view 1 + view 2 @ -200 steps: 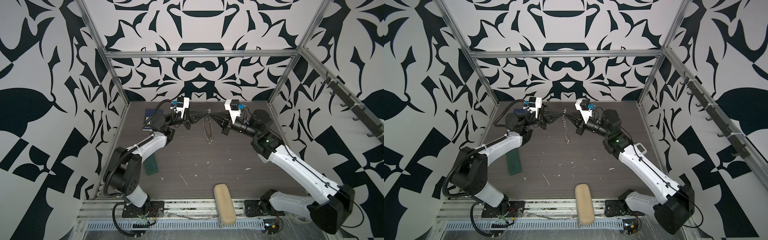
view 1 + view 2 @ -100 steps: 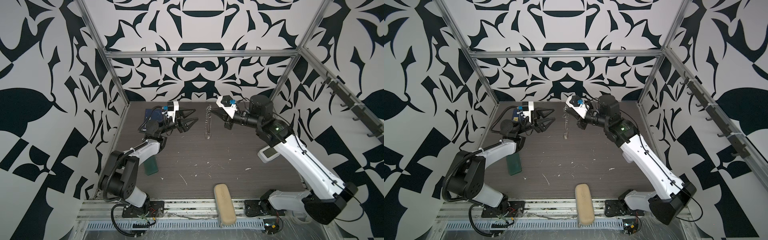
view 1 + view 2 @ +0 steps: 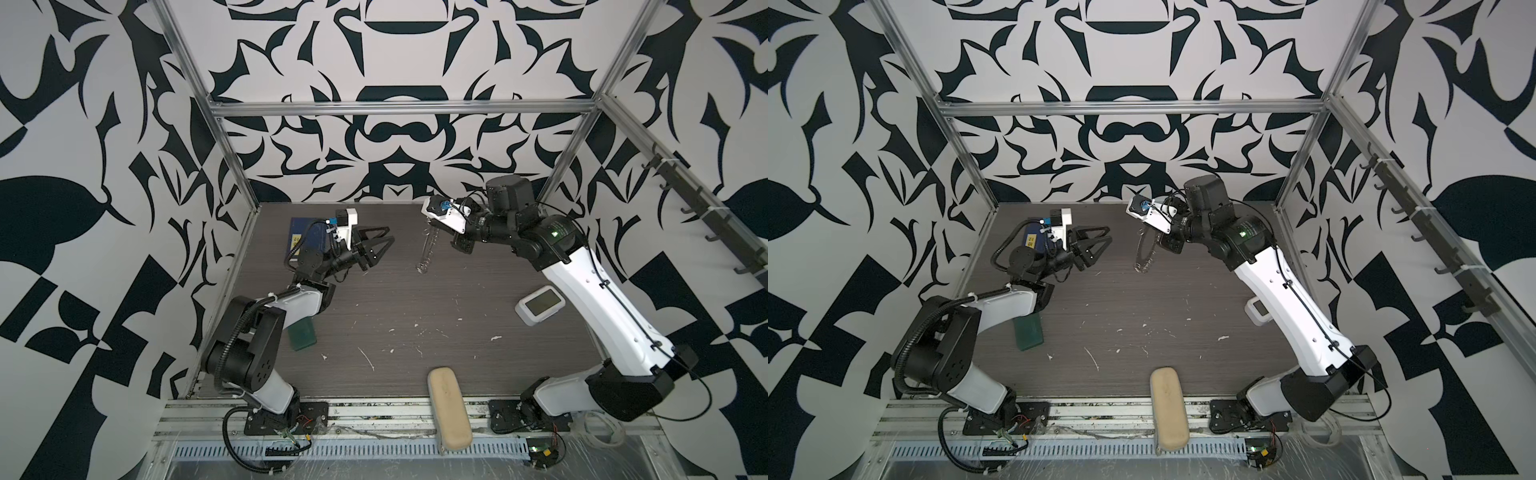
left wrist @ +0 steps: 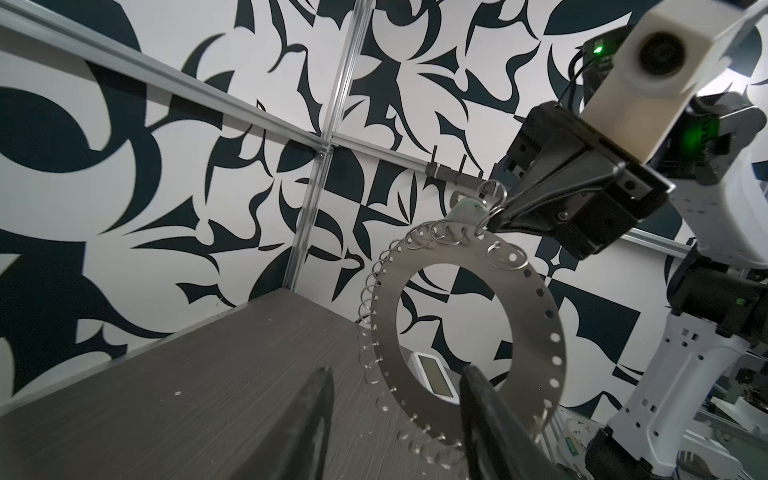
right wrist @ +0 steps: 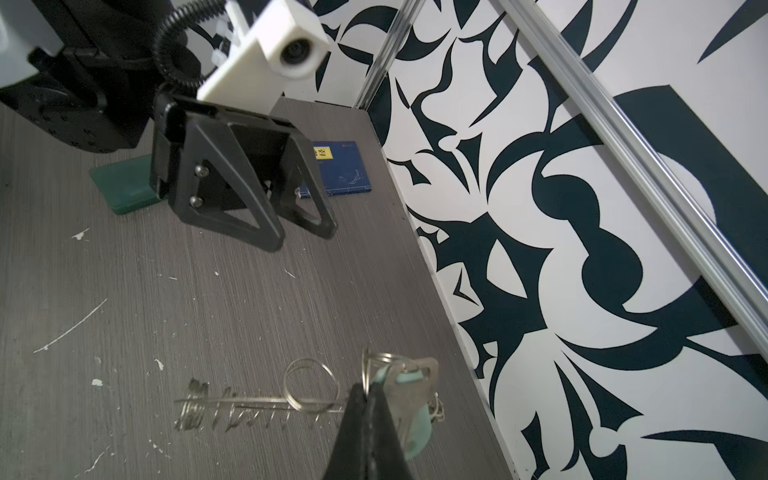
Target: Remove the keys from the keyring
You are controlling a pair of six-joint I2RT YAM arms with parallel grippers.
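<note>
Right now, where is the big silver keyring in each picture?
In a top view: keyring hangs over the table, back middle.
In a top view: keyring, same place.
Left wrist: keyring face-on, a holed disc under the right gripper.
Right wrist: keyring edge-on, a thin line beside the keys.
Shared landmark: the shut right gripper it hangs from.

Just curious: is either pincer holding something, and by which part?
Right pincer pinches the keyring at its top, where the key hangs; left pincer is open and empty.
</note>
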